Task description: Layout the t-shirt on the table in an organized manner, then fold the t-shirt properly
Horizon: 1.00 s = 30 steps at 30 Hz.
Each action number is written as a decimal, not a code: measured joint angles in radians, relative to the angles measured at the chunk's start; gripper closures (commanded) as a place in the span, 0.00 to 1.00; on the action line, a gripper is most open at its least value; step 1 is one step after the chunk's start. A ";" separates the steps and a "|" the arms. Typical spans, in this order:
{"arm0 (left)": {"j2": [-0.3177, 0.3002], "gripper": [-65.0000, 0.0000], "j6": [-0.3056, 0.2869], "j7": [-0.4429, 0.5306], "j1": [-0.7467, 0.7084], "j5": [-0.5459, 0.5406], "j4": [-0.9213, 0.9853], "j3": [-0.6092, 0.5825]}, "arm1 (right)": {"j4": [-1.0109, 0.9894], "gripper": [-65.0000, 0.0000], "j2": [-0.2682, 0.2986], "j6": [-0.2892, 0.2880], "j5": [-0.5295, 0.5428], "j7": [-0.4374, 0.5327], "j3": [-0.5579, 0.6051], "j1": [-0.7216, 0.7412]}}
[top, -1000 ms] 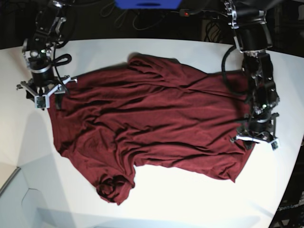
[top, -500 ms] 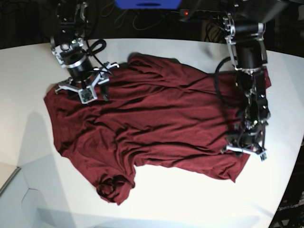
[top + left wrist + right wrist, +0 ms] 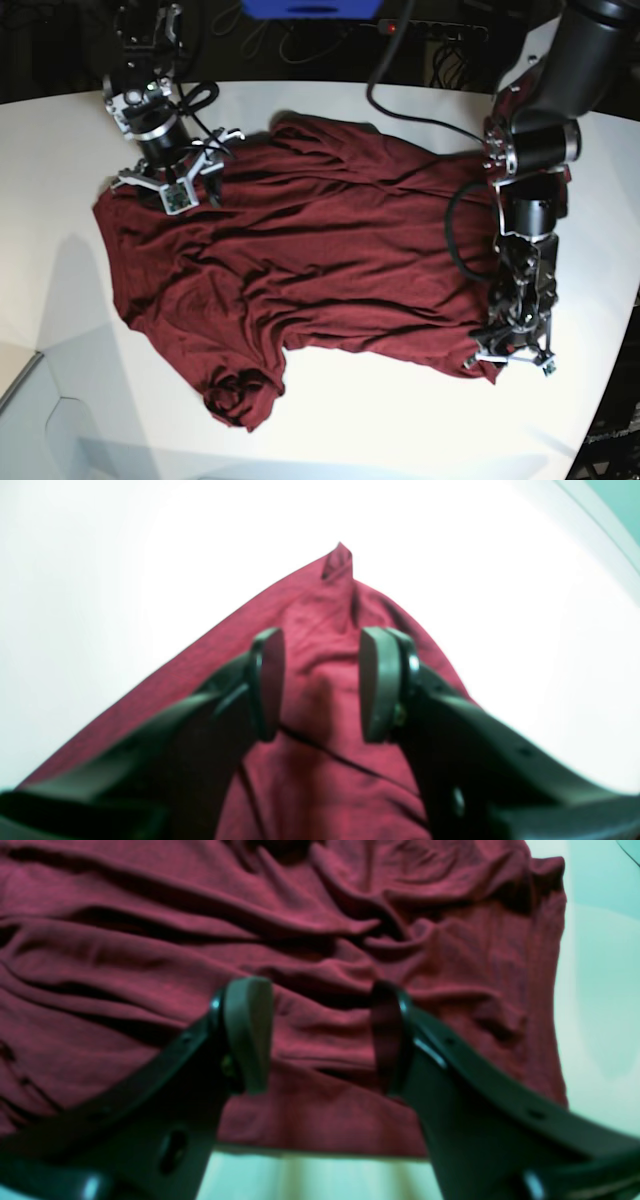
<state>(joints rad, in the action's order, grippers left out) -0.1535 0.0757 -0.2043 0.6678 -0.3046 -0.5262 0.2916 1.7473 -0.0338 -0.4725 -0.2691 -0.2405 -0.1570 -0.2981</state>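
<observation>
In your base view, the maroon t-shirt (image 3: 310, 260) lies spread but rumpled across the middle of the white table (image 3: 400, 420), creased in long folds, with one bunched, twisted piece hanging toward the near edge at the lower left. Your right gripper (image 3: 168, 185) sits over the shirt's upper left corner, close to the far edge of the table, and your left gripper (image 3: 510, 350) is down at the shirt's lower right corner, where the cloth comes to a point. A blue object (image 3: 312, 8) and some dark cables (image 3: 420, 110) lie beyond the table's far edge. In your left wrist view, the left gripper (image 3: 320, 680) has its two dark fingers (image 3: 267, 680) standing apart with a ridge of the t-shirt (image 3: 320, 760) rising in the gap between them; you cannot tell from this angle whether the pads touch the fabric, and nothing is pinched. The cloth narrows to a small pointed tip ahead of the fingers, with bare table (image 3: 100, 555) on either side. In your right wrist view, the right gripper (image 3: 320, 1035) is spread wide above wrinkled t-shirt (image 3: 150, 940) fabric, holding nothing, and the shirt's straight edge runs across just below the fingers (image 3: 247, 1030), with table (image 3: 595, 990) showing to the right and below.
</observation>
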 measured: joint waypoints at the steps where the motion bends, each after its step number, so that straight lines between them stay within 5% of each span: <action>1: -0.005 0.63 0.002 0.000 -0.003 0.000 0.005 0.000 | 0.000 0.56 0.000 0.000 0.000 0.000 -0.010 0.001; 14: -0.029 0.63 0.003 0.013 -0.011 0.000 0.026 -0.001 | -0.018 0.56 0.001 0.001 0.000 0.000 -0.023 0.014; 17: -0.023 0.63 0.003 0.068 -0.011 0.000 0.083 -0.002 | -0.018 0.56 0.001 0.001 -0.001 0.000 -0.023 0.014; 23: -0.012 0.63 0.003 0.235 -0.019 -0.005 0.195 -0.202 | -0.018 0.56 0.001 0.001 0.000 0.000 -0.023 0.011; 30: -0.013 0.71 0.003 0.284 -0.018 -0.004 0.223 -0.243 | -0.018 0.56 0.001 0.001 -0.001 -0.003 -0.023 -0.010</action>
<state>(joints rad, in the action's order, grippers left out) -0.1661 0.0788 0.0795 0.6495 -0.3084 -0.3031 0.0483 1.7294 -0.0330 -0.4717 -0.2699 -0.2432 -0.1802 -0.3080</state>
